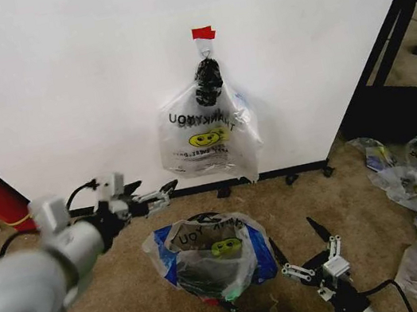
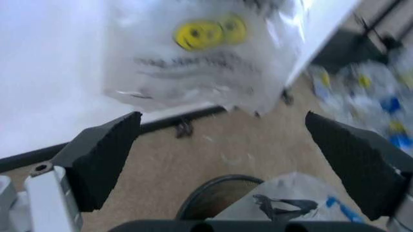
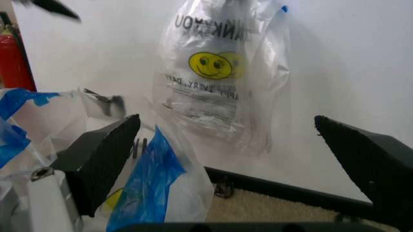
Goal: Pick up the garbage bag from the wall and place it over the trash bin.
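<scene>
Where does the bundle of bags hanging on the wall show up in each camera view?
Head view: bag bundle hangs on the wall, centre, under red tape.
Left wrist view: bundle at top centre, between the open left gripper fingers.
Right wrist view: bundle at upper centre, beyond the open right gripper.
Shared landmark: black baseboard.

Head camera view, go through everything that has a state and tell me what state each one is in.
Garbage bag: draped over the bin, mouth open.
Trash bin: upright on the carpet, lined with that bag.
Bundle of bags: hanging from the wall hook, knotted on top.
Left gripper: open, empty, raised left of the bin.
Right gripper: open, empty, low right of the bin.
</scene>
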Motion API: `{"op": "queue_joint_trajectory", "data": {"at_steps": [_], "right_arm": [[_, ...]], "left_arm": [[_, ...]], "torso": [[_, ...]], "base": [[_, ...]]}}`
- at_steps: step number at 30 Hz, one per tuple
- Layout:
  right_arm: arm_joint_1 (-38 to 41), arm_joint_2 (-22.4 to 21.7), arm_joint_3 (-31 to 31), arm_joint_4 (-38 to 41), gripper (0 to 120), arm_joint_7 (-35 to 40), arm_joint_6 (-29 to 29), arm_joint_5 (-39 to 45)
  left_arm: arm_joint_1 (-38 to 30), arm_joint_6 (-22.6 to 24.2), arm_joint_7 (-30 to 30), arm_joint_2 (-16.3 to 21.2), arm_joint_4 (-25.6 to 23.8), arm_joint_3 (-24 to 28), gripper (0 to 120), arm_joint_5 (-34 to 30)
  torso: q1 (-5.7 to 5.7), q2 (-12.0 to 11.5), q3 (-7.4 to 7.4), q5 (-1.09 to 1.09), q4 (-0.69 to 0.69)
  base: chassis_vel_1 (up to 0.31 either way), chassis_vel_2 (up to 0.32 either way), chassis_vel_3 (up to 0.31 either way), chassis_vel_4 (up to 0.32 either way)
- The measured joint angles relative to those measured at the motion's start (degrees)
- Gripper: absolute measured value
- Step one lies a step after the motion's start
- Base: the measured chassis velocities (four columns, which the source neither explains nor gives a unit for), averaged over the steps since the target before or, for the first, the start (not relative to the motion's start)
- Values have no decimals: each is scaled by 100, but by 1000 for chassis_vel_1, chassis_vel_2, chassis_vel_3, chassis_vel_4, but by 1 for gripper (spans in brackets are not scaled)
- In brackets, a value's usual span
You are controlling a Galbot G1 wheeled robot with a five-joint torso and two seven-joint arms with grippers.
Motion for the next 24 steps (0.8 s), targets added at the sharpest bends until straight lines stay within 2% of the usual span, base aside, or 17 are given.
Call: {"op": "queue_joint_trajectory", "data": {"at_steps": [1, 2, 4, 6, 8, 10, 12, 14, 15, 16, 18, 20, 24], "right_arm": [[-32, 10, 17, 18, 100, -1, 1, -14], [-74, 23, 37, 54, 100, -2, 6, -30], [-120, 48, 29, 108, 100, -4, 8, -59], [-140, 78, -27, 152, 100, -9, 6, -124], [-141, 90, -48, 160, 100, -12, 3, -144], [-148, 126, -122, 169, 100, -14, -4, -186], [-161, 146, -176, 160, 100, -15, -1, -196], [-169, 159, -234, 113, 100, -20, 30, -206], [-169, 159, -234, 113, 100, -20, 30, -206], [-169, 166, -272, 89, 100, -22, 52, -212], [-160, 173, -339, 63, 100, -24, 61, -215], [-159, 165, -368, 50, 100, -25, 71, -222], [-196, 156, -385, 37, 100, -30, 107, -225]], "left_arm": [[-263, 53, 220, 9, 206, 428, 100, 165], [-501, 68, 558, -34, 455, 959, 100, 543], [-828, 51, 971, -226, 836, 1668, 100, 1211], [-1230, 45, 1116, -497, 1230, 2144, 100, 1517], [-1357, 49, 1132, -557, 1327, 2249, 100, 1541], [-1821, 91, 1228, -649, 1615, 2589, 100, 1525], [-2273, 112, 1415, -600, 1846, 3068, 100, 1548], [-2689, 117, 1651, -540, 2059, 3763, 100, 1815], [-2689, 117, 1651, -540, 2059, 3763, 100, 1815], [-2920, 120, 1772, -544, 2182, 4114, 100, 2003], [-3232, 138, 1907, -554, 2336, 4531, 100, 2300], [-3465, 220, 1959, -568, 2422, 4823, 100, 2706], [-3578, 343, 1950, -650, 2492, 4953, 100, 2858]], "torso": [[0, 0, 0, 4, 1], [0, 0, 0, -1, 2], [0, 0, 0, -5, 8], [0, 0, 0, -6, 7], [0, 0, 0, -5, 6], [0, 0, 0, -2, 3], [0, 0, -1, 1, 4], [0, 0, 0, -1, 8], [0, 0, 0, -1, 8], [0, 0, 0, -5, 7], [0, 0, -1, 2, 5], [0, 0, 0, -2, 5], [-1, 0, -1, -1, 8]], "base": [[0, 0, 0, 0], [0, 0, 0, 0], [0, 0, 0, 0], [0, 0, 0, 0], [0, 0, 0, 0], [0, 0, 0, 0], [0, 0, 0, 0], [0, 0, 0, 0], [0, 0, 0, 0], [0, 0, 0, 0], [0, 0, 0, 0], [0, 0, 0, 0], [0, 0, 0, 0]]}}
